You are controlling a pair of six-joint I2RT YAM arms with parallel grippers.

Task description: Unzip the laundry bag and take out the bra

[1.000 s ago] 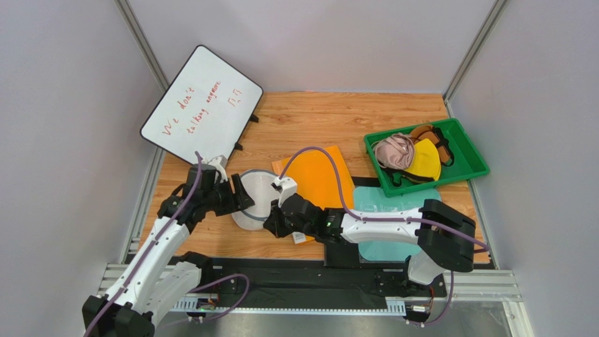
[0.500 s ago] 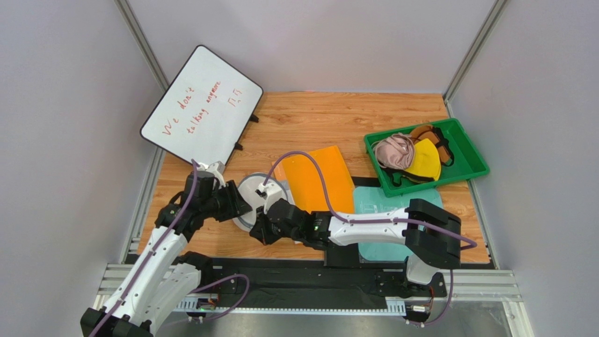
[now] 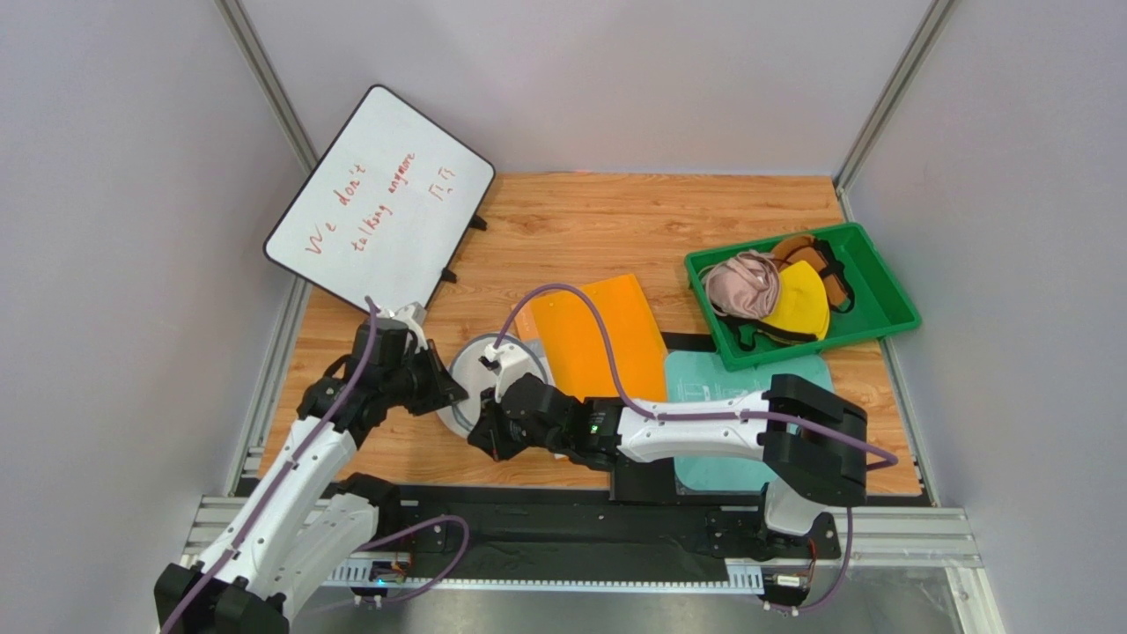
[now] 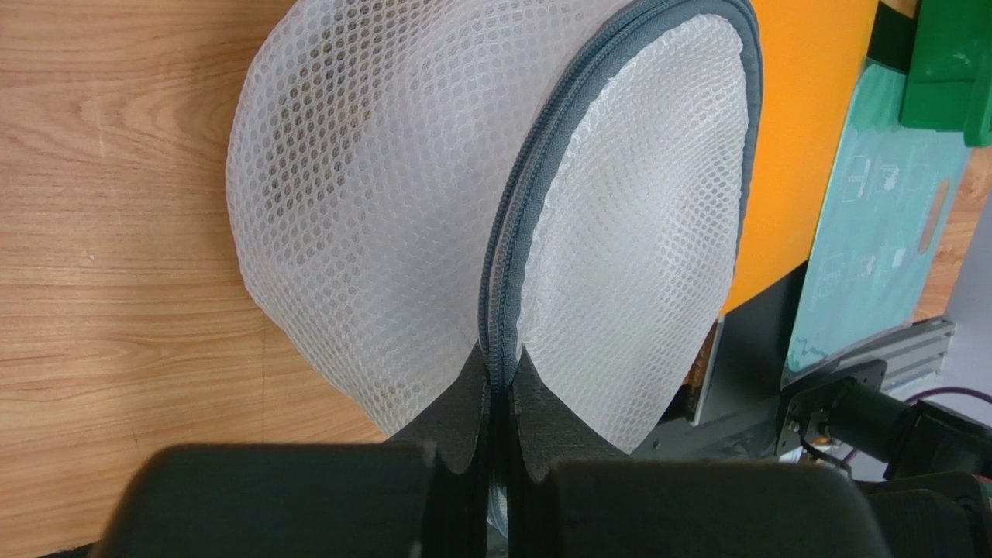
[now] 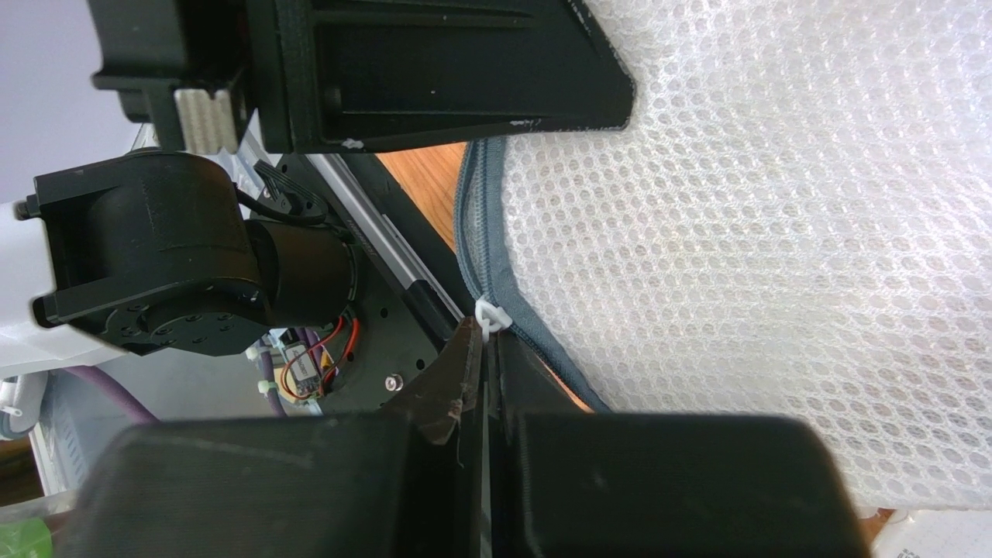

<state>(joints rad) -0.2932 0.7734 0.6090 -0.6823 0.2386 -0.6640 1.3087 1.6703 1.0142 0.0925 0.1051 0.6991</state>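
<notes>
- Fingers (image 4: 460, 409) of the left gripper (image 4: 501, 390) are pinched tight together, with the grey zipper rim (image 4: 547, 174) of the laundry bag (image 4: 373, 186) running down between them.
- On the right gripper (image 5: 487, 337) the jaws are closed too. Their tips meet right at a small white pull tab (image 5: 493, 314) on the zipper. I can't quite tell whether the tab is actually nipped.
- From above, the bag sits tipped up on its edge between the two grippers, on the wooden table (image 3: 609, 225) towards the near left.
- Just right of the bag lies an orange sheet (image 3: 609, 337), with a teal one (image 3: 721, 383) beside it.
- Far right stands a green tray (image 3: 886, 311) holding pink, yellow and brown garments.
- A whiteboard (image 3: 377, 198) leans at the back left.
</notes>
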